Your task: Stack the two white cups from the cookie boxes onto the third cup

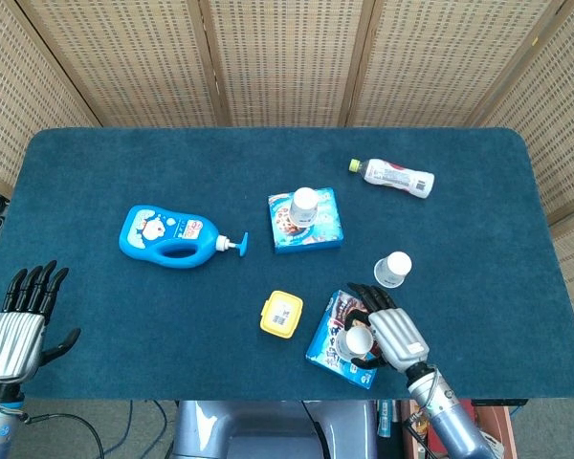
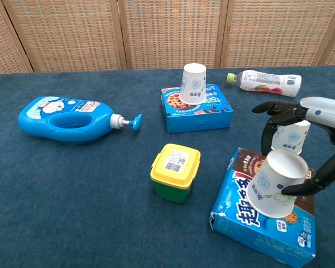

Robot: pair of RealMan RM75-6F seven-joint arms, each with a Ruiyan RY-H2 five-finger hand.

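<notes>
One white cup (image 1: 305, 202) (image 2: 193, 83) stands upside down on the far cookie box (image 1: 318, 229) (image 2: 201, 115). A second cup (image 1: 356, 339) (image 2: 276, 183) sits tilted on the near cookie box (image 1: 327, 346) (image 2: 257, 226). The third cup (image 1: 393, 269) (image 2: 291, 137) stands upside down on the cloth just behind that box. My right hand (image 1: 392, 332) (image 2: 321, 107) arches around the tilted cup, fingers spread above it and thumb at its rim, with no clear grip. At the front left edge my left hand (image 1: 19, 320) hangs with fingers apart, holding nothing.
A yellow-lidded green tub (image 1: 281, 314) (image 2: 175, 171) stands left of the near box. A blue detergent bottle (image 1: 172, 236) (image 2: 67, 118) lies at the left. A plastic drink bottle (image 1: 394, 177) (image 2: 265, 81) lies at the back right. The blue table (image 1: 96, 172) ends just in front of the near box.
</notes>
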